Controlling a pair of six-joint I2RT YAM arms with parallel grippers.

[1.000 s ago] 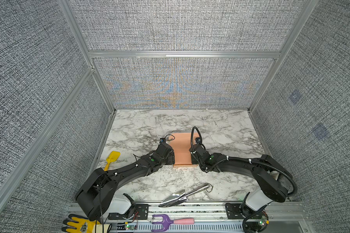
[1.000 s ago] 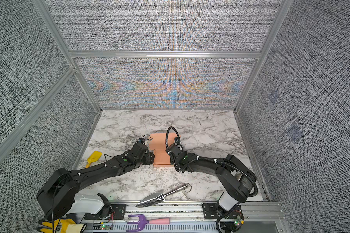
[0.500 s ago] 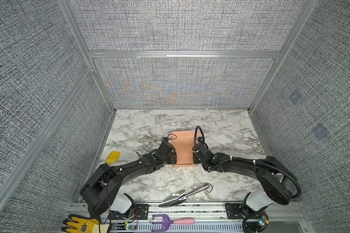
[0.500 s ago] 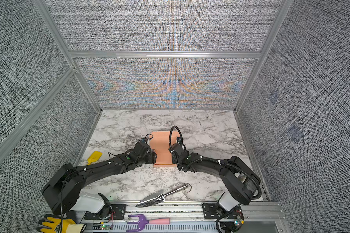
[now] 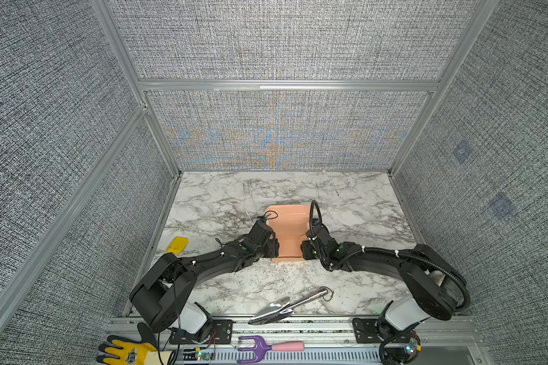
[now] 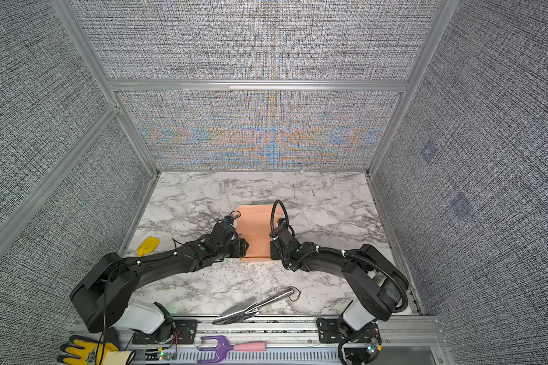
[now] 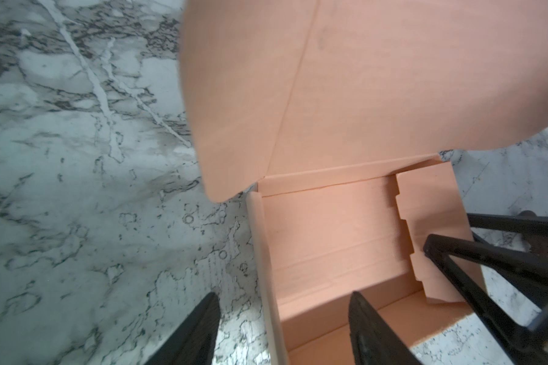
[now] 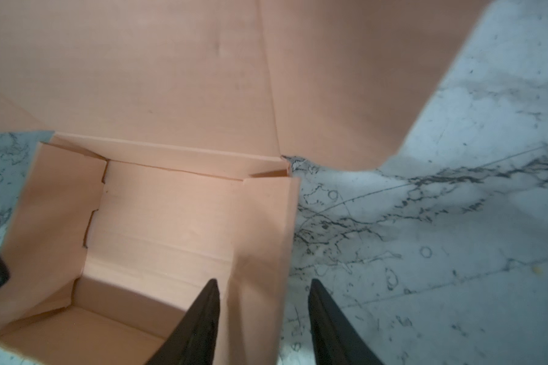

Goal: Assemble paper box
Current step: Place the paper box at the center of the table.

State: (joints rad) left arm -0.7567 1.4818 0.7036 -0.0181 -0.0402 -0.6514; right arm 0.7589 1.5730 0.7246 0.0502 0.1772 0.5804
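Note:
The salmon-pink paper box (image 5: 287,227) (image 6: 255,227) stands open-topped mid-table, its lid flap raised at the far side. My left gripper (image 5: 273,247) (image 6: 243,248) is open and straddles the box's left wall: in the left wrist view (image 7: 284,295) one finger is outside over marble and the other is inside the box (image 7: 329,237). My right gripper (image 5: 304,249) (image 6: 272,251) is open astride the right wall. In the right wrist view (image 8: 264,281) that wall of the box (image 8: 159,221) passes between the fingers. The outer finger stands apart from it.
A silver trowel (image 5: 290,305) lies near the front edge. A yellow scoop (image 5: 178,244) lies by the left wall. A purple hand fork with pink handle (image 5: 268,347) and a yellow glove (image 5: 124,354) lie on the front rail. Grey walls enclose the marble table (image 5: 234,196).
My right gripper's jaws have widened around the box's right wall. Both arms have shifted slightly beside the box. The box has stayed in place.

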